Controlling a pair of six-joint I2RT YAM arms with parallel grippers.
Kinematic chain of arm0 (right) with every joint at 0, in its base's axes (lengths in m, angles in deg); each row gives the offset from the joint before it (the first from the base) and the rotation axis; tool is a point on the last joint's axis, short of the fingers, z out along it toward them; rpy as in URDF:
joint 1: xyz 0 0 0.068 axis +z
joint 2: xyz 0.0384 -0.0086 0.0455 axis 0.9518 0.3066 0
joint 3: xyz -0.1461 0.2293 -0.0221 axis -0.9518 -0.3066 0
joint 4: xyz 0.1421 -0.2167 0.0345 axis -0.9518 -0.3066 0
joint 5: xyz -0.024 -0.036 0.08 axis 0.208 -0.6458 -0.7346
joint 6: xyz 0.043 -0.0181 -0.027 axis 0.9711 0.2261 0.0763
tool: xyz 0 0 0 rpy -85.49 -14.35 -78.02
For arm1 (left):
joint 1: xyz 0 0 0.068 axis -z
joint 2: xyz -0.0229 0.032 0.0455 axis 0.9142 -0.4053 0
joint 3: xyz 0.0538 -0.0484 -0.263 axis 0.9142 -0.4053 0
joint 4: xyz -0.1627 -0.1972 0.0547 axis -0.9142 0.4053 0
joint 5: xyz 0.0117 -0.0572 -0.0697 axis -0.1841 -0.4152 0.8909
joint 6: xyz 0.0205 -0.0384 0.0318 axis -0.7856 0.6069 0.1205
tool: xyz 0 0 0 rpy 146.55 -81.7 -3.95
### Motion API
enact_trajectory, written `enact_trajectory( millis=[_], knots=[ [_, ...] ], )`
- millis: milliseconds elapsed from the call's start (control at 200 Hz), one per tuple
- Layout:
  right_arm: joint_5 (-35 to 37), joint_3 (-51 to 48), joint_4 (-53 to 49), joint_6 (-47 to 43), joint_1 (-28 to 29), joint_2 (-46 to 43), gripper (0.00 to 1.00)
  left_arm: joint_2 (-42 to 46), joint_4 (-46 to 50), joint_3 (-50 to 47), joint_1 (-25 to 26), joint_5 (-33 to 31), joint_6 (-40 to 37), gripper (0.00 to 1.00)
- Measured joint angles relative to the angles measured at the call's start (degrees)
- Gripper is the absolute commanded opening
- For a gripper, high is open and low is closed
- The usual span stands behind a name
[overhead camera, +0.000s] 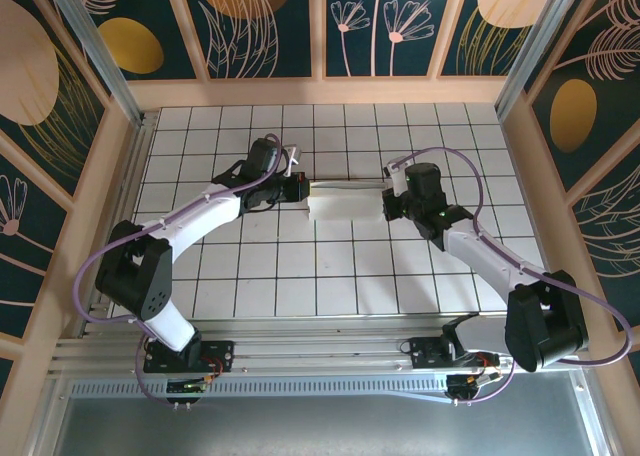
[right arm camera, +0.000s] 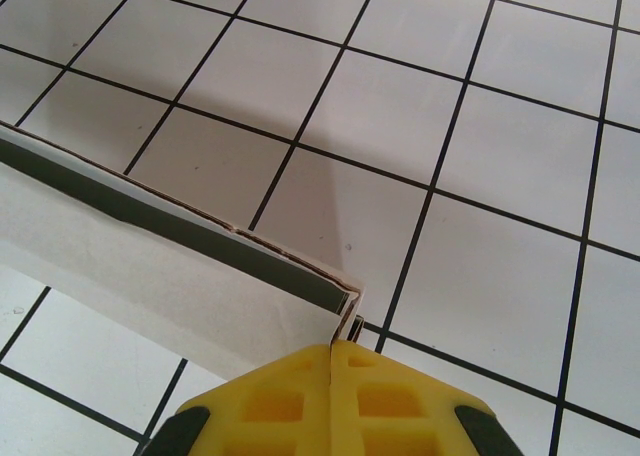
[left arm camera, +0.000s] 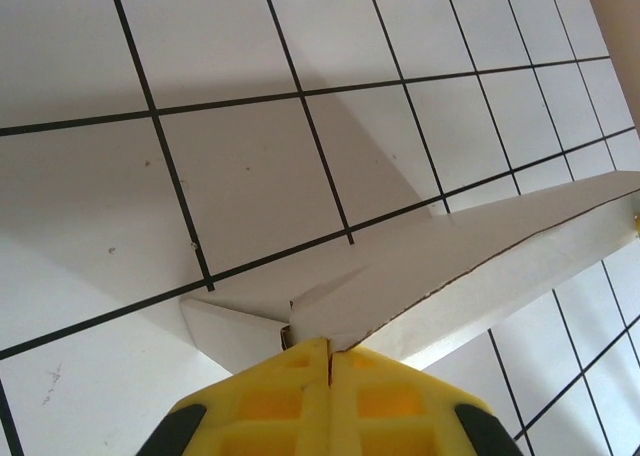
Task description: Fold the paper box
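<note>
the paper box is held near the centre of the desk, slightly toward 12 o'clock in the top view. its long axis runs from 9 o'clock to 3 o'clock. it is a narrow white form with its long walls raised. whether its underside touches the tiles cannot be told.

left end effector: positioned at the 9 o'clock end of the box. its yellow fingers are fully closed, pinching the end edge of the cardboard. in the left wrist view the long panel edge runs away toward 2 o'clock. a small triangular flap lies just beside the pinch point at 9 o'clock.

right end effector: positioned at the 3 o'clock end. its jaws are fully closed on the box corner. in the right wrist view the doubled top edge runs off toward 10 o'clock, with a dark gap between the two layers.

open room: bare tiles surround the box on all sides. they extend toward 12 o'clock to the wooden rail and toward 6 o'clock to the arm bases.
</note>
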Motion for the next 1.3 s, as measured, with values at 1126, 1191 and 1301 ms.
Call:
enact_trajectory(
  millis=[1126,1191,1301],
  knots=[
    [1.60,-2.60,3.28,-0.26,0.98,-1.14,0.00,2.69,-0.52,-3.26,1.64,1.16,-2.58,0.39],
    [1.44,-2.60,3.28,-0.28,1.22,-1.14,0.00,3.23,0.35,-3.39,1.64,1.42,-2.58,0.39],
    [1.36,-2.64,3.28,-0.28,1.55,-1.14,0.00,3.98,2.05,-3.45,1.64,1.22,-2.58,0.40]
  ],
)
